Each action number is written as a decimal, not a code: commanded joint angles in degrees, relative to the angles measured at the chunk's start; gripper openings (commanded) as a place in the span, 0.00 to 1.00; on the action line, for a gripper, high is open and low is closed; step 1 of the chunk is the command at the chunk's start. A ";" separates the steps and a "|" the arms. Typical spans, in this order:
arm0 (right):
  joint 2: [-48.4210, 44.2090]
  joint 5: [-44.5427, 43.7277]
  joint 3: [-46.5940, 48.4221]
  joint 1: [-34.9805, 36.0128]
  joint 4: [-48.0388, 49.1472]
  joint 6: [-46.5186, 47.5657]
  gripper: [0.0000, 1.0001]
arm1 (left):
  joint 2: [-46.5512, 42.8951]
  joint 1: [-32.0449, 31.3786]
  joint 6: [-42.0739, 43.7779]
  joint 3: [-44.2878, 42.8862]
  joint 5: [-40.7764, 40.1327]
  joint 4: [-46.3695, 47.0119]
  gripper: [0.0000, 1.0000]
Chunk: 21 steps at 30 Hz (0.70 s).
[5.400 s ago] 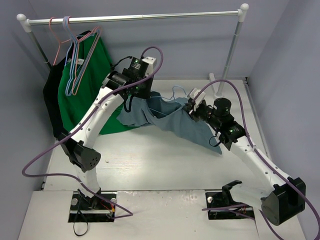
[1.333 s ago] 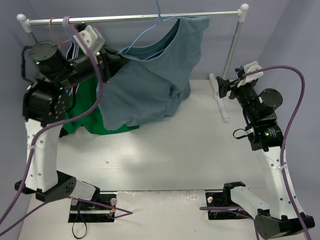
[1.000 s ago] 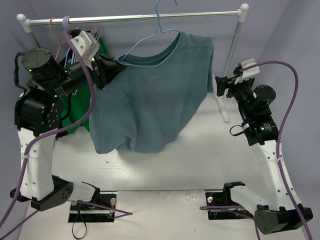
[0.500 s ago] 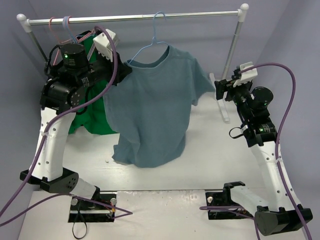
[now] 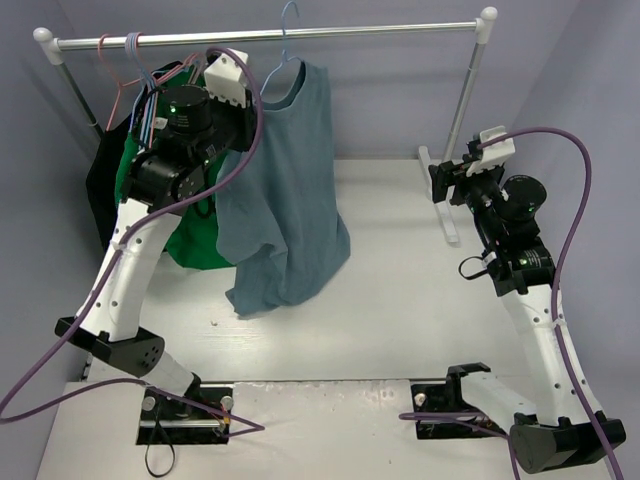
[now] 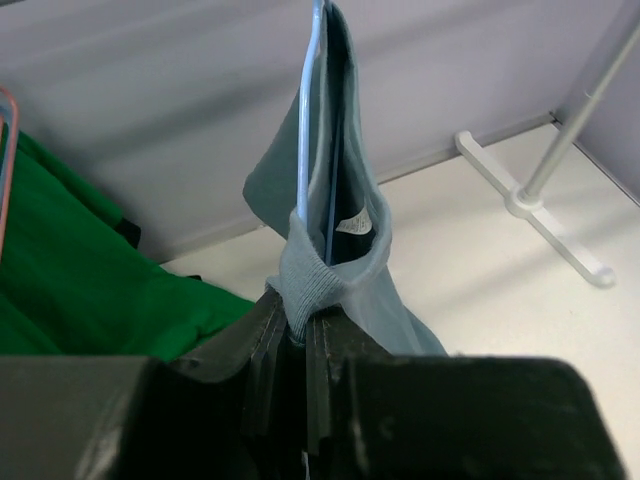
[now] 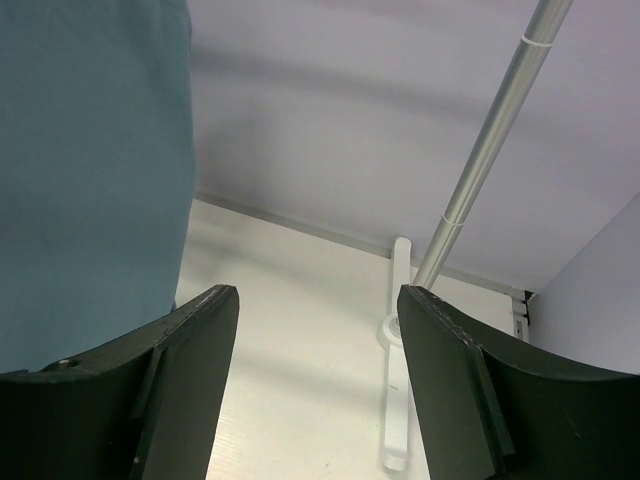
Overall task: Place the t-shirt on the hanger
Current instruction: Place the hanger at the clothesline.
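Left gripper (image 5: 252, 112) is clamped on the t-shirt (image 5: 285, 200) collar, with the hanger (image 6: 308, 130) wire inside, up by the rail (image 5: 400, 28).
Long axis of the t-shirt hangs straight down from the grip. Hook rises just above the jaws, at the rail; can't tell if it's seated. Right gripper (image 5: 441, 180) is open, empty and well apart to the right.

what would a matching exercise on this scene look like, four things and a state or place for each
Things:
1. dusty grey-blue cotton t-shirt
2. left hand
3. right hand
4. bright green shirt

States or places:
a. open, holding nothing
b. near the left end of the metal rail
c. on the thin light-blue wire hanger
d. shut on grey-blue fabric

Pairs: 1-c, 2-d, 3-a, 4-b
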State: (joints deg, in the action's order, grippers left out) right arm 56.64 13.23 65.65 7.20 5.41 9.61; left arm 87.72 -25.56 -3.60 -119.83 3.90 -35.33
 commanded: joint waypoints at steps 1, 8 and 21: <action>-1.45 -0.75 0.53 0.01 4.00 -0.12 0.66 | 0.60 -0.63 -0.53 -2.86 -3.37 12.56 0.00; -0.74 -1.02 1.06 0.01 2.85 0.41 0.66 | 5.79 -1.15 -1.59 -6.29 -6.80 15.73 0.00; -0.39 -0.84 -0.43 -0.08 2.15 0.24 0.66 | 5.98 -4.50 -1.94 0.11 -10.67 18.63 0.25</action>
State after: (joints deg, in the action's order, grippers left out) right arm 56.38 12.84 65.43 7.20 4.08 9.87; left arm 98.78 -29.78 -4.71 -119.79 -4.69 -25.50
